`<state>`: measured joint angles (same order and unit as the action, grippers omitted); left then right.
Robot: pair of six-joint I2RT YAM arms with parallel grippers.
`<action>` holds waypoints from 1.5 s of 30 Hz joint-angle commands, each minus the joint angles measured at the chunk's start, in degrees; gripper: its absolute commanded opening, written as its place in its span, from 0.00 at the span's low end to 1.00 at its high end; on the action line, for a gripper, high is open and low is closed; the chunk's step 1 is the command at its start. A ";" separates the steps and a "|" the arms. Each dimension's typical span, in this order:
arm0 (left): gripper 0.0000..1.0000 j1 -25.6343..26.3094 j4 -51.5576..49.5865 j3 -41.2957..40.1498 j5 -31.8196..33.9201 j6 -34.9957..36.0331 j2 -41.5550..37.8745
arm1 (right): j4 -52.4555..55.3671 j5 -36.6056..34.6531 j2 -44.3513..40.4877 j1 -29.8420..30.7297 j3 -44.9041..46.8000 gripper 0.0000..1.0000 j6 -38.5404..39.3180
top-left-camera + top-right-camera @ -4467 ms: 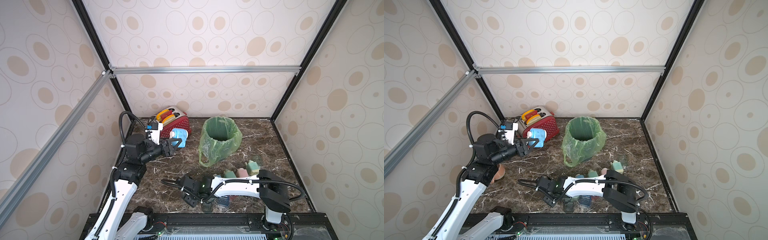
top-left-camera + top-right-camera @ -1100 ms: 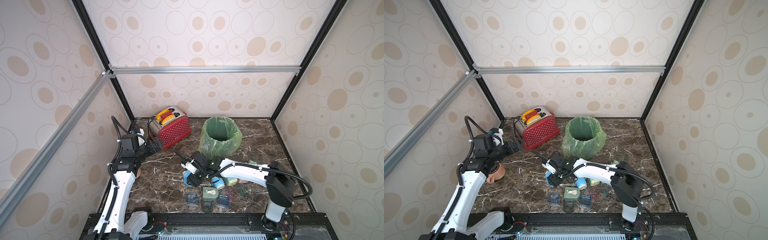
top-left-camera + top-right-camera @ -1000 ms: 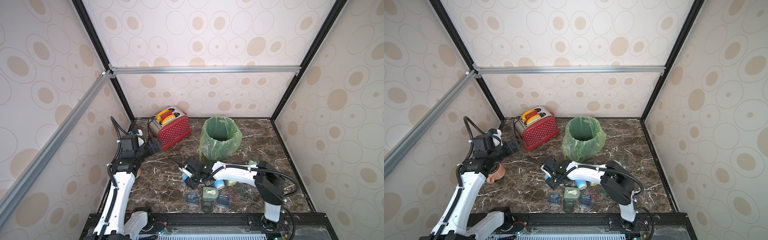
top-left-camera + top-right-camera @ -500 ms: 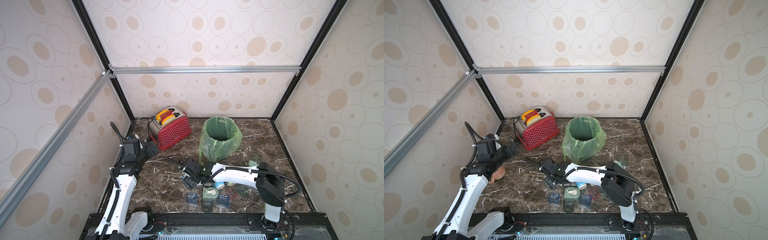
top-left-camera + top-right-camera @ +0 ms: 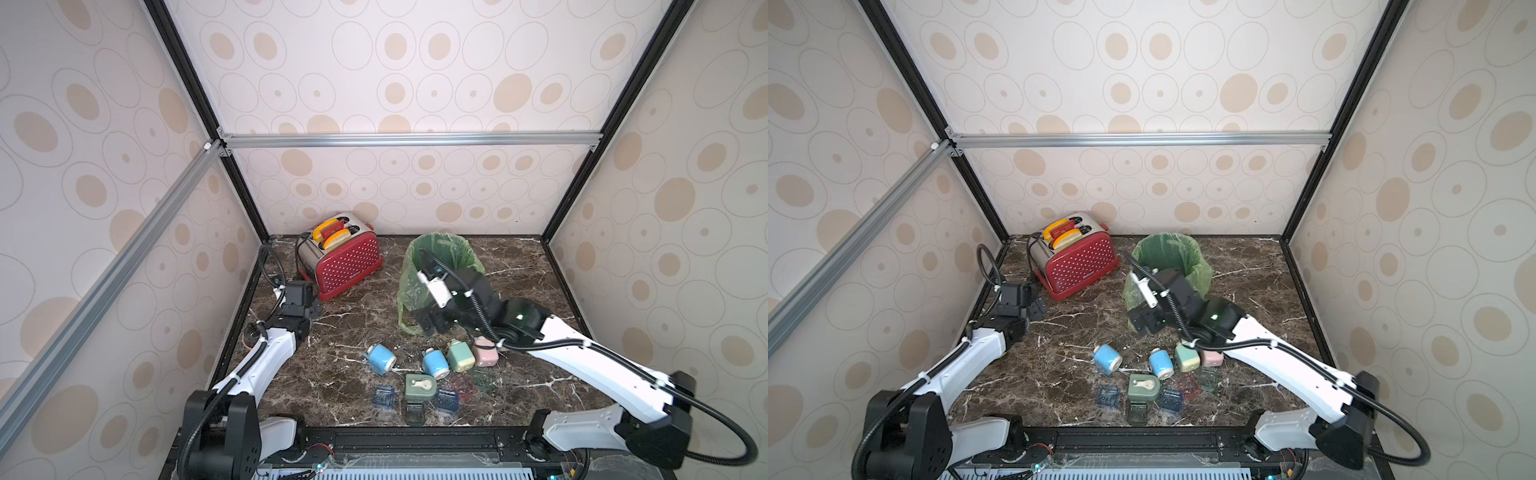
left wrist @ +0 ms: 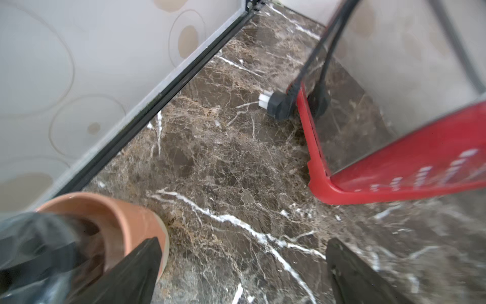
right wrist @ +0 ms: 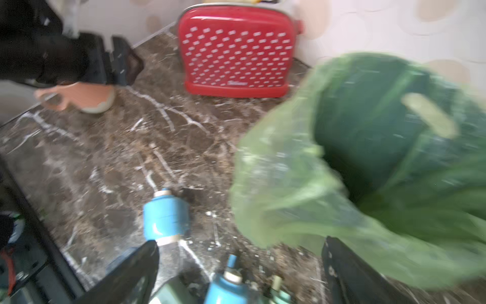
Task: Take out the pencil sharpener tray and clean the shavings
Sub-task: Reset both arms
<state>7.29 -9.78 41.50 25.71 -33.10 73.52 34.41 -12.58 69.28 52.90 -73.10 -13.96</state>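
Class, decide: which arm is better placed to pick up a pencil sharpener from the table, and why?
Right, likely. The right gripper hangs open beside the green bin, close to the pencil sharpeners; the left gripper, also open, sits away by the red toaster.

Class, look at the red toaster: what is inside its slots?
Two yellow-orange slices stick up from the red toaster; their lower parts are hidden inside the slots.

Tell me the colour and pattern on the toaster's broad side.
The toaster is red with rows of small white dots on that side. It shows best in the right wrist view.
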 commanded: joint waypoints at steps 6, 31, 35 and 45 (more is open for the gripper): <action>0.99 1.26 15.90 1.04 6.42 14.40 5.65 | 3.82 -5.74 -5.78 -25.27 6.66 1.00 1.81; 0.99 -5.25 47.88 -12.05 -7.87 31.77 13.22 | -62.97 -4.85 10.11 -45.66 45.68 1.00 13.45; 0.99 -5.36 48.27 -12.29 -8.07 31.70 13.14 | -63.70 -5.73 11.79 -45.78 44.65 1.00 13.11; 0.99 -7.20 60.24 -17.76 -13.02 31.16 15.47 | -87.81 1.28 17.76 -46.93 52.77 1.00 19.86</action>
<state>0.54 44.51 23.46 14.61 -1.67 88.23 -42.02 -14.98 82.91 6.66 -22.59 1.21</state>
